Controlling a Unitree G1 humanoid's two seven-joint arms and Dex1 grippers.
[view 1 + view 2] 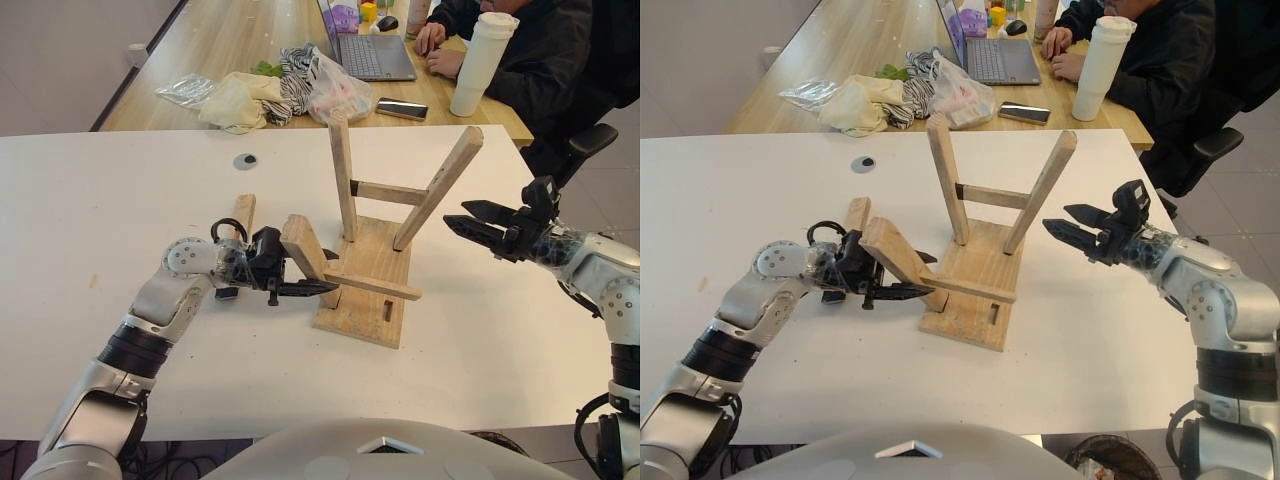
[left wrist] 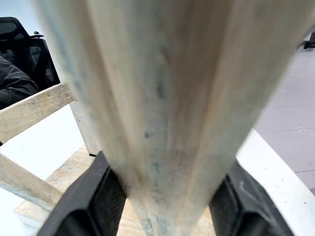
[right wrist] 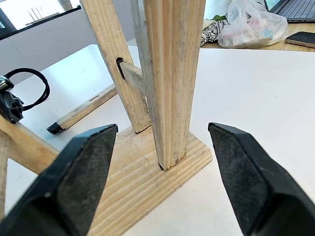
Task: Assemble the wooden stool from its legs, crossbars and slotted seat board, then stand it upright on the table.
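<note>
Pressure is to be applied only once the tilted pale wooden leg, clenched in the left gripper, is squared upright over the flat slotted wooden seat board on the white table, the right gripper being spread open and empty.

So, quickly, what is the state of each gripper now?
Left gripper: closed, holding a wooden leg.
Right gripper: open, holding nothing.
</note>
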